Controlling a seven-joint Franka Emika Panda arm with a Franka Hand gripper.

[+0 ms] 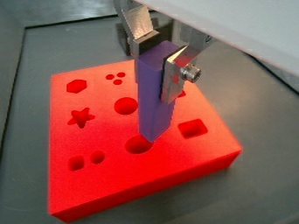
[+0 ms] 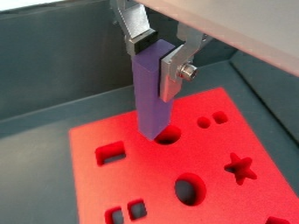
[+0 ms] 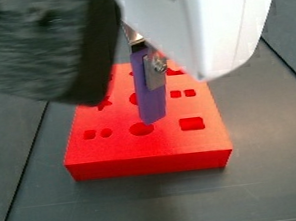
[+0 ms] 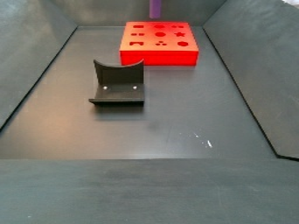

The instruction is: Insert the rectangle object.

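Note:
My gripper [image 1: 156, 66] is shut on the rectangle object [image 1: 153, 109], a long purple-blue bar that it holds upright by its upper end over the red block [image 1: 82, 179]. The bar's lower end sits right at a round hole [image 2: 170, 136] in the block's top face; I cannot tell whether it touches. A rectangular hole [image 1: 193, 129] lies a short way to the side, also visible in a wrist view [image 2: 111, 155]. In a side view the bar [image 3: 148, 92] hangs from the gripper [image 3: 149, 62] above the block [image 3: 149, 153]. In a side view only the bar's end [image 4: 156, 9] shows over the block [image 4: 160, 54].
The block's top has several other cut-outs: star [image 1: 79, 116], hexagon [image 1: 76, 86], small dot groups. A dark grey curved holder [image 4: 118, 85] stands on the grey floor nearer than the block. Sloping dark walls [image 4: 35, 79] enclose the floor.

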